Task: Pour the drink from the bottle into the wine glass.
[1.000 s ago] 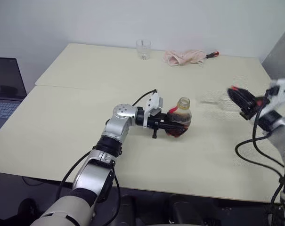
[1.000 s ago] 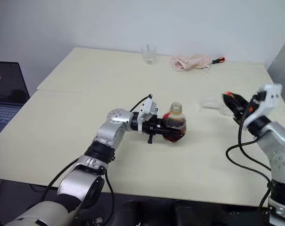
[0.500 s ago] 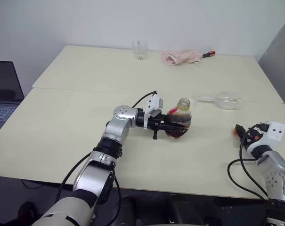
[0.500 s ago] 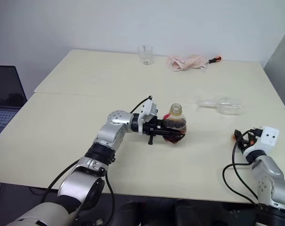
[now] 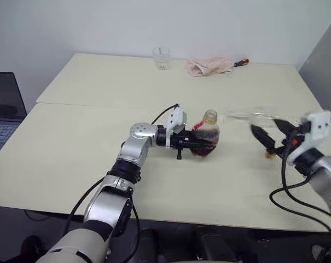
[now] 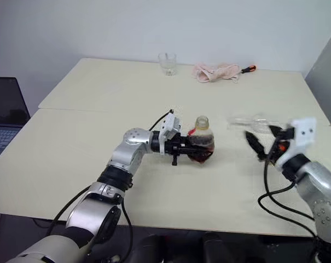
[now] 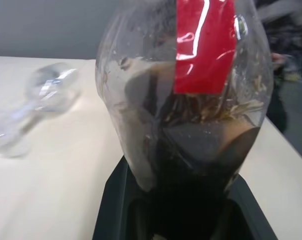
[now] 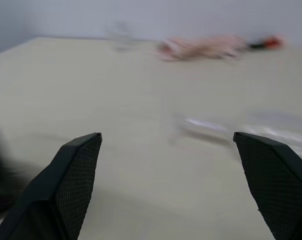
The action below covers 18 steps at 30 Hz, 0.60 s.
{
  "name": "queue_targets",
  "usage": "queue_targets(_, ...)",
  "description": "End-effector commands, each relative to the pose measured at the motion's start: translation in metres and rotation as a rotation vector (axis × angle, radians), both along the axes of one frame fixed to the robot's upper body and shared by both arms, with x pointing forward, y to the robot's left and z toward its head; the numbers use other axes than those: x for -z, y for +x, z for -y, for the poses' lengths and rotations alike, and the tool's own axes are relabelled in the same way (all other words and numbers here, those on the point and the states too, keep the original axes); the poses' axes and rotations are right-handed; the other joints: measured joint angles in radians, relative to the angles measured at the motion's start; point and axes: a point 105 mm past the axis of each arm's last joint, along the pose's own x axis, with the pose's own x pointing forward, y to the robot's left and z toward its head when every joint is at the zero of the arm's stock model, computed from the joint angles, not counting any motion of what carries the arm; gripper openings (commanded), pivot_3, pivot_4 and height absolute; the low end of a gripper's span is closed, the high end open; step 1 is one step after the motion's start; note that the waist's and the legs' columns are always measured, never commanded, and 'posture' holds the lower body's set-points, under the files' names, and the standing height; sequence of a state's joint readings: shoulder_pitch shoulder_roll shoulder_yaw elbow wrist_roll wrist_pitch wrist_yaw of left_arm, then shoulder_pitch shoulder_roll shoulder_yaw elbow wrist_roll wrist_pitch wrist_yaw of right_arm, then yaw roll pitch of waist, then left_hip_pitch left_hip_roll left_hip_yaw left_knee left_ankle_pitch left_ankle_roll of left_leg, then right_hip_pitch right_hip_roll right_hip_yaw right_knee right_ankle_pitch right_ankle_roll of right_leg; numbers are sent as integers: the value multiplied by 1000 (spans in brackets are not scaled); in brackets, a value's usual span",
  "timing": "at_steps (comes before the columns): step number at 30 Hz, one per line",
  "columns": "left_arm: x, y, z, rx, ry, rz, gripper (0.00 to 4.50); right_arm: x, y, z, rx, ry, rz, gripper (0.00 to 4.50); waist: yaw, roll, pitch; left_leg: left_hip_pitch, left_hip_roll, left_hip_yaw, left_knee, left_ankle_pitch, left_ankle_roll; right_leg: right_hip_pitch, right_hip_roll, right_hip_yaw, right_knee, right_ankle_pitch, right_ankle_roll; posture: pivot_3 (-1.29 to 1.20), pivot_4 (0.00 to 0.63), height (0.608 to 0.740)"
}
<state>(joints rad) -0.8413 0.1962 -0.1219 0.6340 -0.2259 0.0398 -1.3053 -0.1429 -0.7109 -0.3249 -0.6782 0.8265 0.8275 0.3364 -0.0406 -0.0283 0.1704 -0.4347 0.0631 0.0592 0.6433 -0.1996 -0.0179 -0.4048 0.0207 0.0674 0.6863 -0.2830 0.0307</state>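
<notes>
The thin, easily dented bottle (image 5: 207,136) is gripped low by the left hand (image 5: 193,144). The fragile wine glass (image 6: 251,123), lying at right, is best taken at the stem by the open right hand (image 6: 260,143).

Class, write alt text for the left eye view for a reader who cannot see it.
The left gripper holds an uncapped bottle of dark drink upright on a cream table. The open right gripper hangs near a wine glass lying on its side. A tumbler and pink cloth sit at the far edge.
</notes>
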Motion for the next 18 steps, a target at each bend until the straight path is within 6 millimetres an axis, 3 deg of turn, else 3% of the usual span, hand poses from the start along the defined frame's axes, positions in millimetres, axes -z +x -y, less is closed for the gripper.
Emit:
queue_targets(1, -16, 24, -27, -176, -52, 47, 665, 2, -10, -30, -143, -93, -44, 4500, 0, -2, 1, 0, 0, -1, 0, 0, 0, 0, 0, 0, 0, 0, 0, 0, 150, 740)
queue_targets(8, -14, 64, -89, -551, -79, 51, 665, -27, 0, -90, -316, -49, 81, 4500, 9, -3, 1, -2, 0, 1, 1, 0, 0, -1, -1, -2, -1, 0, 0, 0, 150, 740)
queue_targets(12, -20, 78, -137, -773, -113, 75, 665, -21, 13, -113, -353, -40, 78, 4500, 10, -3, 1, -4, 0, 1, 1, 0, 0, -2, -3, -3, -3, 1, -1, 0, 150, 740)
queue_targets(18, -21, 80, -193, -1010, -108, 124, 665, -7, 36, -133, -334, -13, 48, 4500, 12, -4, 1, -7, 0, 1, 1, 0, 0, -2, -5, -6, -4, 3, -5, 0, 150, 740)
